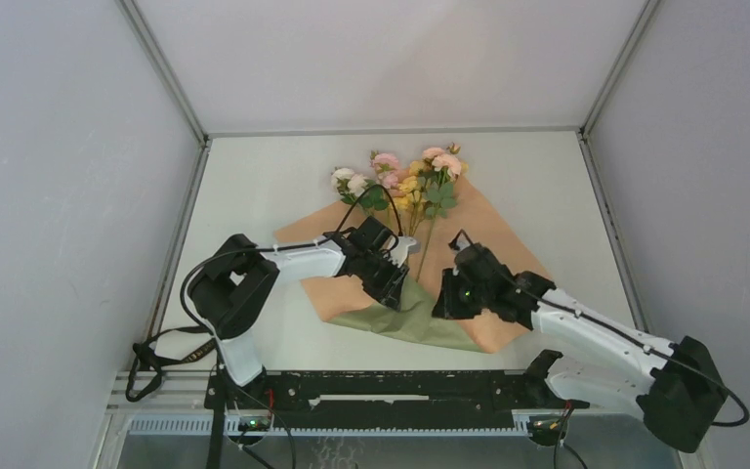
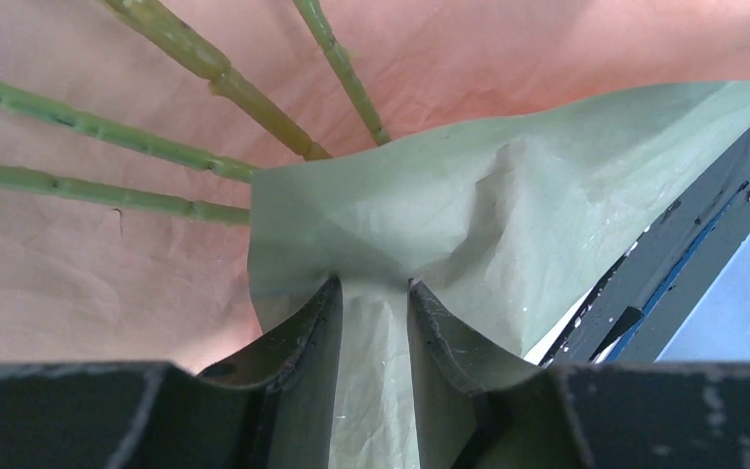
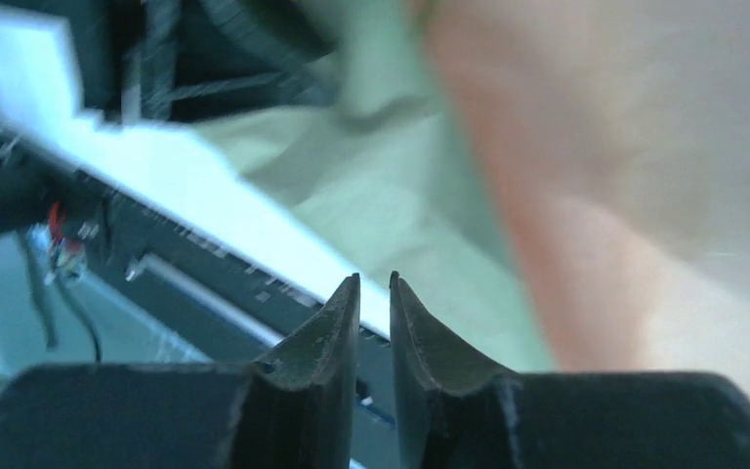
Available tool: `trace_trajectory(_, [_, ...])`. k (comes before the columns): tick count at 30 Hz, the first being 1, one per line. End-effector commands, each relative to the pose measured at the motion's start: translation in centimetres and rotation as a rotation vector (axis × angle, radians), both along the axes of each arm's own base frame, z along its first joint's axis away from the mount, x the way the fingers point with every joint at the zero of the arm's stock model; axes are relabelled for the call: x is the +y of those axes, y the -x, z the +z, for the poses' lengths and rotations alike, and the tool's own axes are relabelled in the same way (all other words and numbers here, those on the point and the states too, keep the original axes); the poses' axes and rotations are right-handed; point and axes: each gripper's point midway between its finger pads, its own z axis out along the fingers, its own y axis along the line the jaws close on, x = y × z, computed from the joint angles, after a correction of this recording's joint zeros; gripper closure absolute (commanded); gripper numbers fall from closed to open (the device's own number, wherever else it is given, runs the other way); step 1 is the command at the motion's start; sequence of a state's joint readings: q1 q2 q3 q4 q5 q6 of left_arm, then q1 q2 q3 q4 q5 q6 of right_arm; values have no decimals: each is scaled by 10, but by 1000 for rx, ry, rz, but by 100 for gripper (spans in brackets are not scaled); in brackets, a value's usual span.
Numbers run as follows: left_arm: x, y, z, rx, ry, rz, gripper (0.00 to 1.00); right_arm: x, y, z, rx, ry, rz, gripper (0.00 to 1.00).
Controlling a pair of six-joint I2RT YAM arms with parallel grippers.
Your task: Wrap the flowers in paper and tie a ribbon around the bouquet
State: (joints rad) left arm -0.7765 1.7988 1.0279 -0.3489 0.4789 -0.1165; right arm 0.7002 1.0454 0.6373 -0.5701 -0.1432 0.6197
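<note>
Paper (image 2: pixel 449 195) fold under parted left pincer (image 2: pixel 373 285); right pincer (image 3: pixel 374 278), slightly parted, hangs by paper's near edge.

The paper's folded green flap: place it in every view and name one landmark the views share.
Top external: green flap lower centre, at the near edge of the paper.
Left wrist: centre, beneath the left gripper.
Right wrist: blurred, upper middle.
Shared landmark: the sheet's tan-orange face.
</note>
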Motion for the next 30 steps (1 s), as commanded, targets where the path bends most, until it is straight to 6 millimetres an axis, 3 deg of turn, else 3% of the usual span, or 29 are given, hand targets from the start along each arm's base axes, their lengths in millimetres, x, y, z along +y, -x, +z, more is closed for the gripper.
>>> trace_trajectory(1, [6,-2,-1,-26,-15,46,64,43,25,5,-1,-110,8,77])
trace_trajectory(4, [10,-4,5,-54,-17,61,64,32,29,-35,80,-20,-68,81])
trace_trajectory(7, [10,-3,24,-90,7,62,64,22,24,-58,113,-16,-133,85])
trace_trajectory(11, [-3,42,61,-139,65,-147,64,7,22,-67,107,36,-160,87])
trace_trajectory(13, [-5,60,55,-55,56,-167,64,3,22,-70,111,34,-175,88])
trace_trajectory(16, [5,58,26,-43,-17,-133,64,-2,26,-74,118,26,-194,89])
trace_trajectory(21, [2,56,11,-31,-74,-135,65,-3,29,-77,115,-6,-208,89])
trace_trajectory(25, [43,61,-14,86,-246,-82,68,-10,33,-79,124,18,-217,89])
trace_trajectory(30, [106,39,-20,128,-368,62,72,-12,37,-80,130,14,-221,89])
